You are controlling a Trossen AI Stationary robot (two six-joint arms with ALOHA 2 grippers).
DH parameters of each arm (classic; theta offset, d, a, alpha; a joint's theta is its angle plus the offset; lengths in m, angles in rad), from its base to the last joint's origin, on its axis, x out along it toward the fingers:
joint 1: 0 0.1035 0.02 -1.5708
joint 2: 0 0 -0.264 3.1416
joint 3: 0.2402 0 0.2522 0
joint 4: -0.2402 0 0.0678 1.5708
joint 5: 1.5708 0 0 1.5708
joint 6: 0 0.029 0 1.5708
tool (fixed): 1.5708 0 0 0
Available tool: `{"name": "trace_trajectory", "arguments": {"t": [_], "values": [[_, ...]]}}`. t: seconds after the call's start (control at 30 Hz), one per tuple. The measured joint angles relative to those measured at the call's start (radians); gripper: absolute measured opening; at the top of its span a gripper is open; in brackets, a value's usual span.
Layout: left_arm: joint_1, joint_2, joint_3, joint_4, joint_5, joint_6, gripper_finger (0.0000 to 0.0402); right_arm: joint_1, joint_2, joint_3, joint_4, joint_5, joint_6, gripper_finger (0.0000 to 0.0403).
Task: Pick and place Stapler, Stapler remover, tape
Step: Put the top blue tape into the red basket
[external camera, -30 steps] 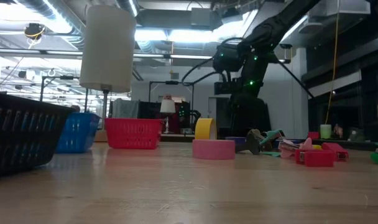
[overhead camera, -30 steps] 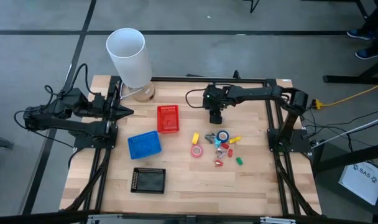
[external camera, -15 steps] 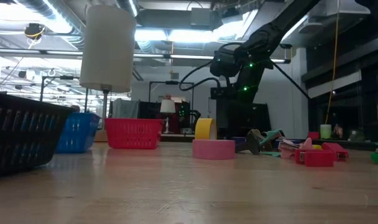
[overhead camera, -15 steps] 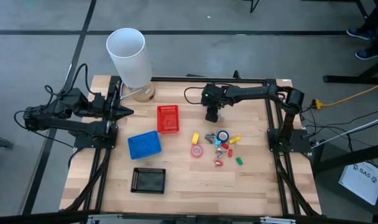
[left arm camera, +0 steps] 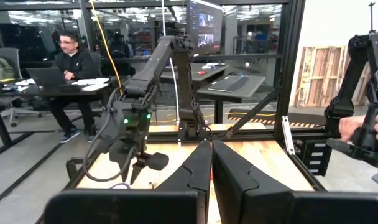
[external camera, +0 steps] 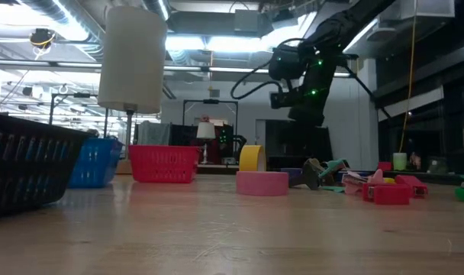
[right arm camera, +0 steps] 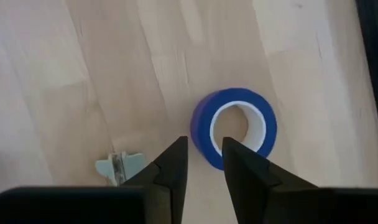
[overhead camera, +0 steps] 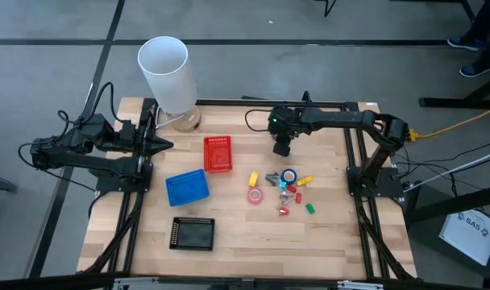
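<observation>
Blue ring-shaped tape roll looked light and stiff; we'd pinch its wall, right gripper narrowly open, empty.

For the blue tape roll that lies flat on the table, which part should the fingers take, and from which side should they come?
Probably the ring wall of the blue tape roll, from straight above: it lies flat with its pale core hole facing up, so one finger could go into the hole and one outside the wall. The right gripper hangs above it, holding nothing.
</observation>
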Motion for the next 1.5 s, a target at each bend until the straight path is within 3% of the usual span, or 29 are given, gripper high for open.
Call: {"name": "trace_trajectory", "arguments": {"t": [0.6, 0.7, 0.87, 1.23, 1.5], "values": [[0.000, 0.000, 0.000, 0.000, 0.000, 0.001, 0.0012, -0.021, 0.126, 0.008, 0.084, -0.008, -0.052, 0.0100], [0.000, 0.000, 0.000, 0.000, 0.000, 0.000, 0.0010, -0.021, 0.124, 0.007, 0.085, -0.008, -0.050, 0.0082], [0.000, 0.000, 0.000, 0.000, 0.000, 0.000, 0.0009, -0.023, 0.122, 0.006, 0.082, -0.020, -0.043, 0.0012], [0.000, 0.000, 0.000, 0.000, 0.000, 0.000, 0.0008, 0.019, 0.119, 0.017, 0.045, -0.085, -0.030, 0.0002], [0.000, 0.000, 0.000, 0.000, 0.000, 0.000, 0.0012, 0.079, 0.112, 0.137, 0.074, -0.143, -0.052, 0.0001]]}}
